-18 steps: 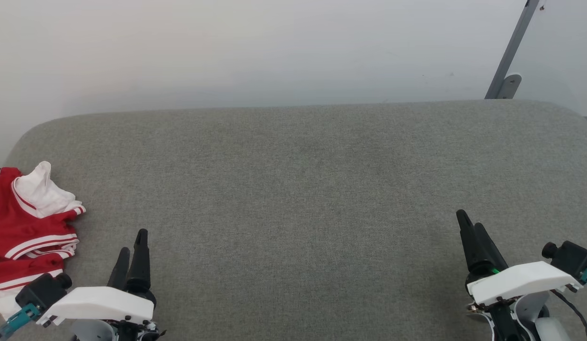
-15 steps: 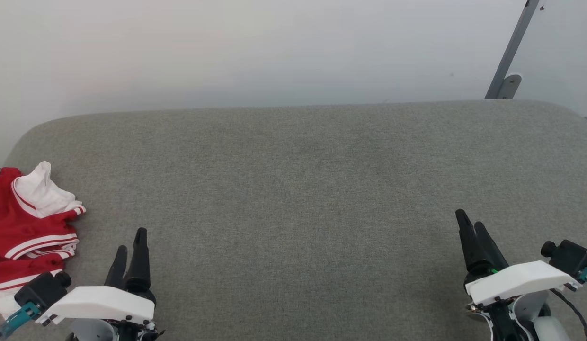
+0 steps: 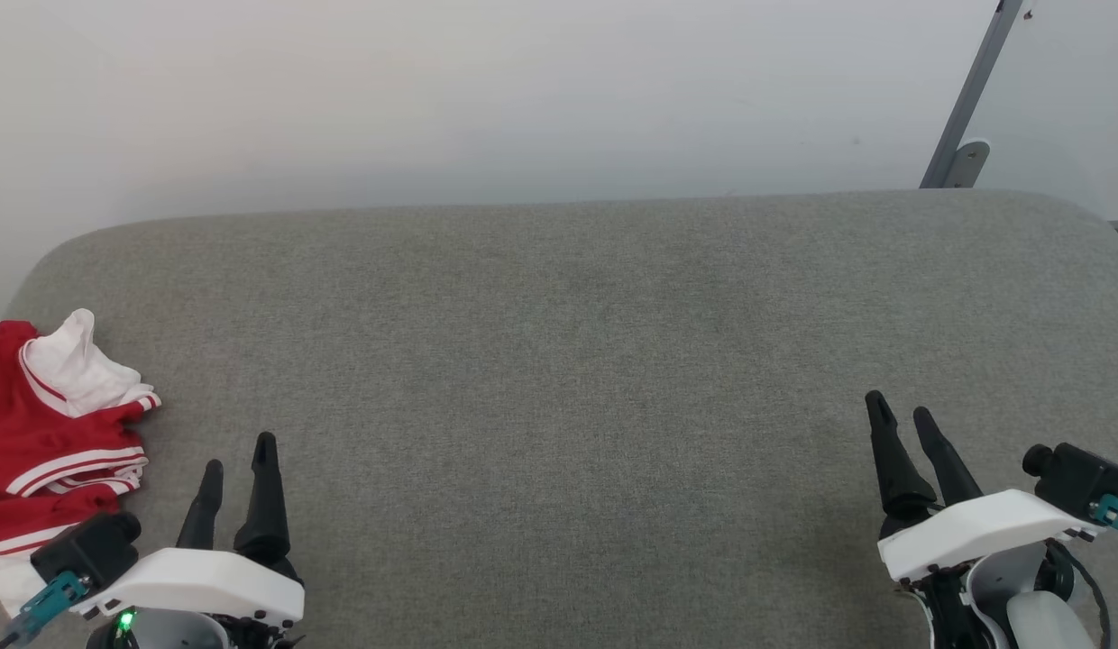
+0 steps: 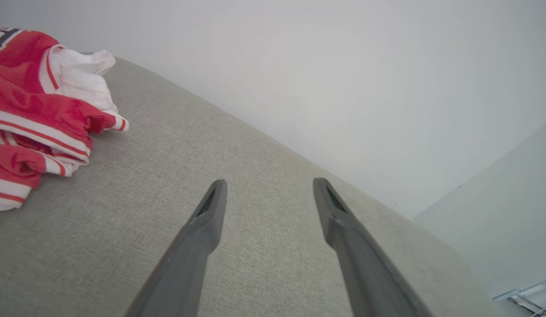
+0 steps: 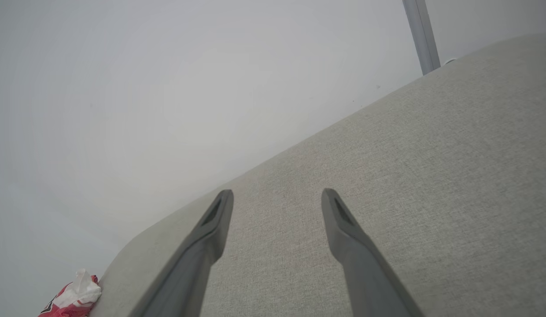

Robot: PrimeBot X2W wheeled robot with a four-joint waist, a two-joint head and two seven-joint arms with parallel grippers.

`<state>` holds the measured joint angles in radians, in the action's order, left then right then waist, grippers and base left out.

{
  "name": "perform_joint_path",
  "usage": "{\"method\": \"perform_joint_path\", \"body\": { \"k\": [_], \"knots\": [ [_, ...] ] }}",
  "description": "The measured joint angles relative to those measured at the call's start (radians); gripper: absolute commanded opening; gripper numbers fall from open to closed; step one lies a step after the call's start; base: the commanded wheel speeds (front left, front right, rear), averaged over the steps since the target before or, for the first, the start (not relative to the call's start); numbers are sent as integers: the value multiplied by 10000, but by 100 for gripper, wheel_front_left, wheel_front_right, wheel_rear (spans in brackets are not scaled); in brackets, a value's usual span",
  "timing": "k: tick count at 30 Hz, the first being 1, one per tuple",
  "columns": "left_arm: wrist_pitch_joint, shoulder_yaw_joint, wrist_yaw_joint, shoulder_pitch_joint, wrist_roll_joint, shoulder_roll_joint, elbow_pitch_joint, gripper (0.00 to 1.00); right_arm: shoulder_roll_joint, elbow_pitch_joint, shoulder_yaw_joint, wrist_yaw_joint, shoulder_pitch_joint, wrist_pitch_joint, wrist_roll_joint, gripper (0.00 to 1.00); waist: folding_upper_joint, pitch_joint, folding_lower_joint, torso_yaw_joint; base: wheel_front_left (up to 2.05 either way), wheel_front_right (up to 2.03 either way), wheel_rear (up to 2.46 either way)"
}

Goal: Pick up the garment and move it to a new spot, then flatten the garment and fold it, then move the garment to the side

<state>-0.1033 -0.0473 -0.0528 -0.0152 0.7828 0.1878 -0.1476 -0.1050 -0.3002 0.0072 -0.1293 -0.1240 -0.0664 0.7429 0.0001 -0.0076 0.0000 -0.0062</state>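
A crumpled red jersey garment with a white sleeve and striped trim (image 3: 54, 424) lies bunched at the left edge of the grey fabric-covered tabletop (image 3: 559, 342), not yet picked up. The left gripper (image 3: 239, 455) hovers just to its right, fingers spread and empty, probably placed for the first grab. The right gripper (image 3: 900, 407), also parted and holding nothing, sits well apart at the near right. I'd guess the broad middle is where the garment will be flattened.

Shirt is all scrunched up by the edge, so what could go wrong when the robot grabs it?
The shirt lies bunched in layers, so the left tool, open beside it, may pinch just a sleeve.
It sits at the left edge of the grey surface; a bad tug could drag it off.
The right tool is far across, so help comes late.
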Motion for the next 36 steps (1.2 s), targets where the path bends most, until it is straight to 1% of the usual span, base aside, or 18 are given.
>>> {"method": "perform_joint_path", "body": {
  "k": [7, 17, 18, 36],
  "knots": [
    [-207, -113, -169, 51, -963, 46, 192, 100, -33, 6, 23, 0, -76, -217, -871, 100, 0, -5, 0, -5, 0, 0, 0],
    [-470, -232, -284, 208, -2046, 94, 487, 100, -48, 23, 35, 0, -98, -456, -1979, 100, 0, -37, 0, -6, 0, 0, 0],
    [-487, -268, -313, 209, -2305, 98, 554, 100, -54, 29, 42, 0, -99, -510, -2230, 100, 0, -40, 0, -4, 0, 0, 0],
    [-922, -520, -454, 424, -3996, 121, 848, 100, -63, 38, 75, -2, -197, -920, -3985, 100, 0, -101, 0, 1, 0, 0, 0]
  ]
}}
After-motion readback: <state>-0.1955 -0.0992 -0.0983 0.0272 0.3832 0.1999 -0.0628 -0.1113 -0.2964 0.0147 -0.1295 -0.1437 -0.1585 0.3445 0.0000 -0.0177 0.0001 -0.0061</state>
